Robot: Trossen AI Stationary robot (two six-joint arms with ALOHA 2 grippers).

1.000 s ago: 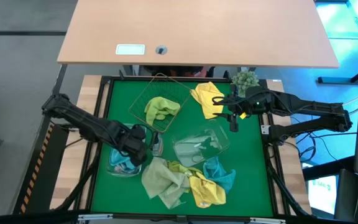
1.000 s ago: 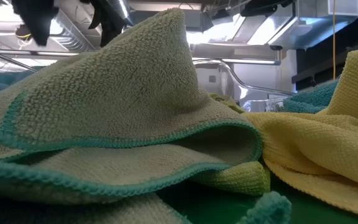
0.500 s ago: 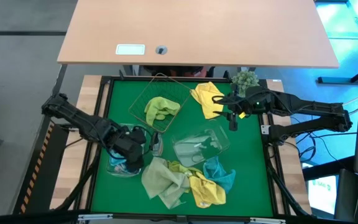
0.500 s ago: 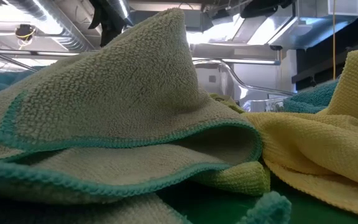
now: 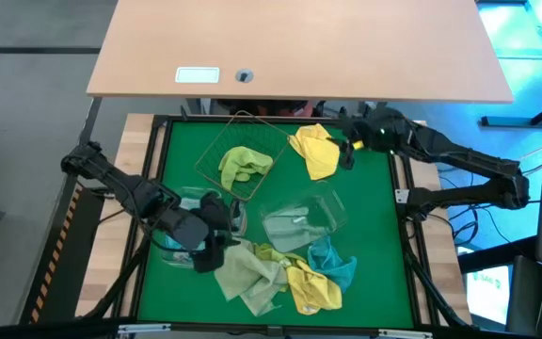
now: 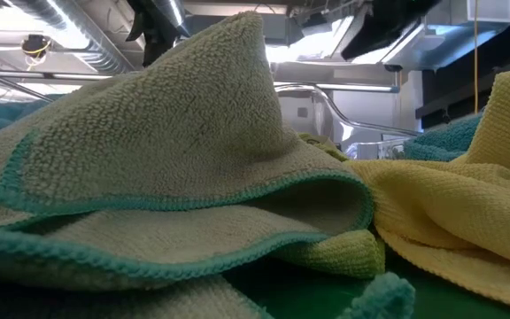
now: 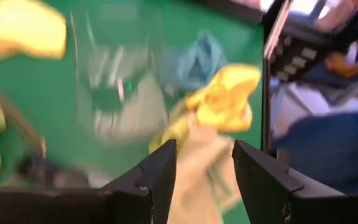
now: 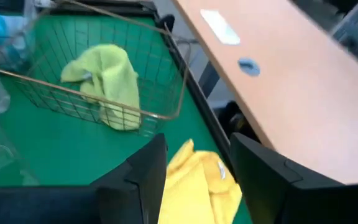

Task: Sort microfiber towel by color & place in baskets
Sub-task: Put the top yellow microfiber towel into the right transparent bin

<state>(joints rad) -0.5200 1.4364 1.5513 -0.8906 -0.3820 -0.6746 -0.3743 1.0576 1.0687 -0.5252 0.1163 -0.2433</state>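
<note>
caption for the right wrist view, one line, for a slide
Open right gripper above a yellow towel, with a lime towel in the wire basket.

The left gripper point(image 5: 216, 254) now moves above the left clear basket; the right gripper point(image 5: 345, 153) moves beside the yellow towel point(image 5: 314, 151).

1. Your low view is blocked by the olive towel point(image 6: 175, 168); most of the green mat can't be seen there.
2. Left wrist view is blurred: the clear basket point(image 7: 114, 87) is a smear and its contents are unreadable.
3. The left gripper point(image 5: 216, 252) covers part of the left clear basket point(image 5: 163, 252) in the high view.
4. Right wrist view crops the yellow towel point(image 8: 197, 180) at the edge.
</note>
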